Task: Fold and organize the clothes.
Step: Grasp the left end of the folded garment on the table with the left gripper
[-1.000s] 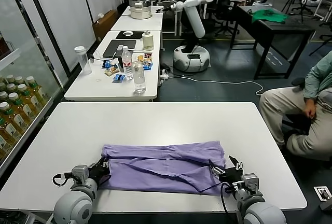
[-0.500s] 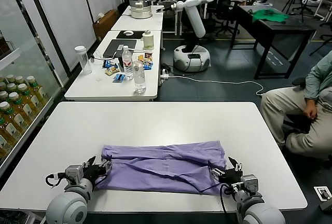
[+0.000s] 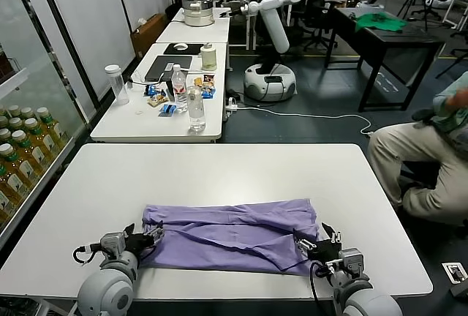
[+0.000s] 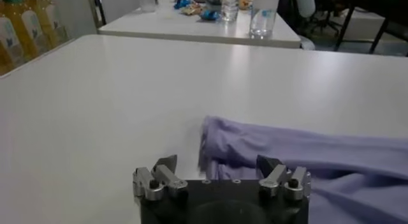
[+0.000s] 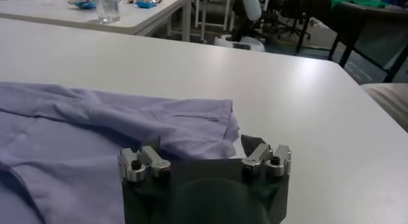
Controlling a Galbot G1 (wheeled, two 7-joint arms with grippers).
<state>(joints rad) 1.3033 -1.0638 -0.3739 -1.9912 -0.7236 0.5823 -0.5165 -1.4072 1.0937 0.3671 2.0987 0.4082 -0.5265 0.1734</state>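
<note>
The head camera looks forward and down over the white table (image 3: 219,177). Both wrist cameras sit low and close at opposite ends of the lavender T-shirt (image 3: 230,234), a sight all three views share.

1. White rect table (image 3: 219,177), smooth top, fills foreground of head view; also seen in both wrist views (image 4: 95,97) (image 5: 306,85).
2. Only item lying on it: lavender T-shirt (image 3: 234,234), folded into wide flat band w/ creases, near table's front edge, roughly centred left-right.
3. Shirt's left end (image 4: 268,145) bunched in a soft fold, flat on tabletop.
4. Shirt's right end (image 5: 127,123) lies flat, hem corner slightly curled.
5. Rest of top bare white, incl. whole far half.
</note>
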